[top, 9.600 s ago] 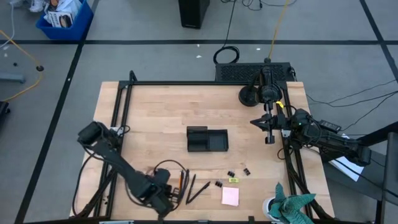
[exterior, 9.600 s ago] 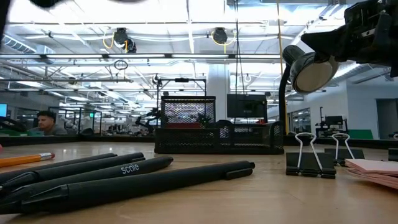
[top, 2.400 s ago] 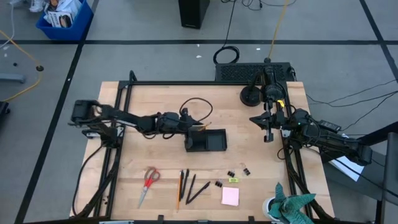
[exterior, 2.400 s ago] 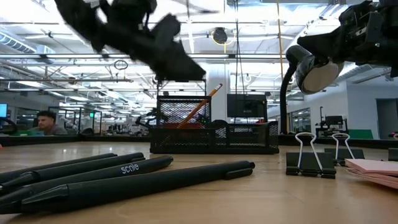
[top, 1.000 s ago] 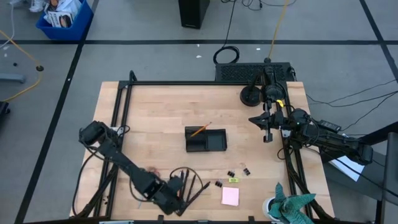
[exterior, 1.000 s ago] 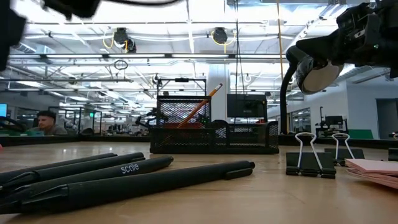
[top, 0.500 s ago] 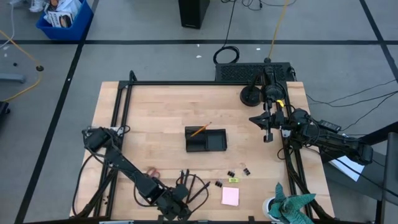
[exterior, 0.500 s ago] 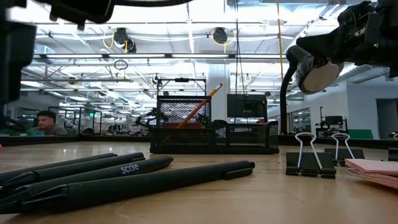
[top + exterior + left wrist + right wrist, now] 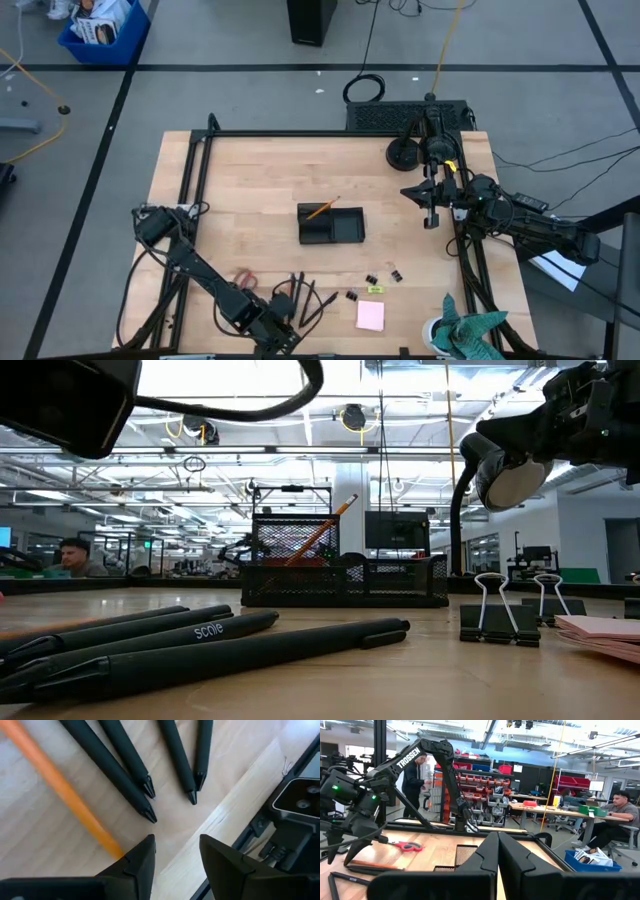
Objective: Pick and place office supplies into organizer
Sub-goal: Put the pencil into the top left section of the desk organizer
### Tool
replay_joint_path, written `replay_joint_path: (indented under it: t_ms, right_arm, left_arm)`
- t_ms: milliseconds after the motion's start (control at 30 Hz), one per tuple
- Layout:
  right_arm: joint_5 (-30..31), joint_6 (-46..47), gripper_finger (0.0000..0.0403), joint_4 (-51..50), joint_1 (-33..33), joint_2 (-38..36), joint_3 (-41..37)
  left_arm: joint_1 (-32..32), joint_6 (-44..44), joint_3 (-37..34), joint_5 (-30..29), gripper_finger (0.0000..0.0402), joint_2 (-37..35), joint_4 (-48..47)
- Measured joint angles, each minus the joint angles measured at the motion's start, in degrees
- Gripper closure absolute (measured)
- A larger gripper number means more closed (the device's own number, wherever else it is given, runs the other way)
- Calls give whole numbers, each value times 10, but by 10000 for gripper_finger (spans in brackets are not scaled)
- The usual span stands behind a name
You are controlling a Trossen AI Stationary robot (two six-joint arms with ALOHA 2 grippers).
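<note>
My left gripper hangs open, pointing down, over the near ends of several black pens and an orange pencil lying flat near the table's near edge. The pencil's end lies just beside one finger, outside the gap. The black organizer stands mid-table with another orange pencil leaning in it. Red-handled scissors, binder clips, a yellow pad and a pink pad lie on the wood. My right gripper waits shut at the right side.
The table's near edge and its black frame rail lie right beside the left fingers. A teal potted plant sits at the near right corner. A round black base stands at the far right. People show in the room beyond.
My left gripper has moved toward the table's near edge, from over the middle of the pens to over their near ends. Its fingers have opened. The pens and the organizer have kept their places.
</note>
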Motion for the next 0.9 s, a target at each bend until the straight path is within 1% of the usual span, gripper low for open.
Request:
replay_joint_path:
  t_ms: [200, 367, 567, 667, 767, 900]
  right_arm:
    - [0, 0, 403, 0, 0, 0, 0]
    - [0, 0, 403, 0, 0, 0, 0]
    - [0, 0, 403, 0, 0, 0, 0]
    - [0, 0, 403, 0, 0, 0, 0]
    - [0, 0, 403, 0, 0, 0, 0]
    - [0, 0, 403, 0, 0, 0, 0]
  left_arm:
    - [0, -14, 0, 9, 243, 0, -13]
    - [2, 31, 0, 2, 243, -8, -10]
    - [17, 63, 2, -7, 243, -53, -7]
    - [31, 65, 3, -9, 243, -80, -48]
    - [56, 35, 4, -7, 243, -97, -145]
    - [101, 10, 3, 43, 243, -97, -251]
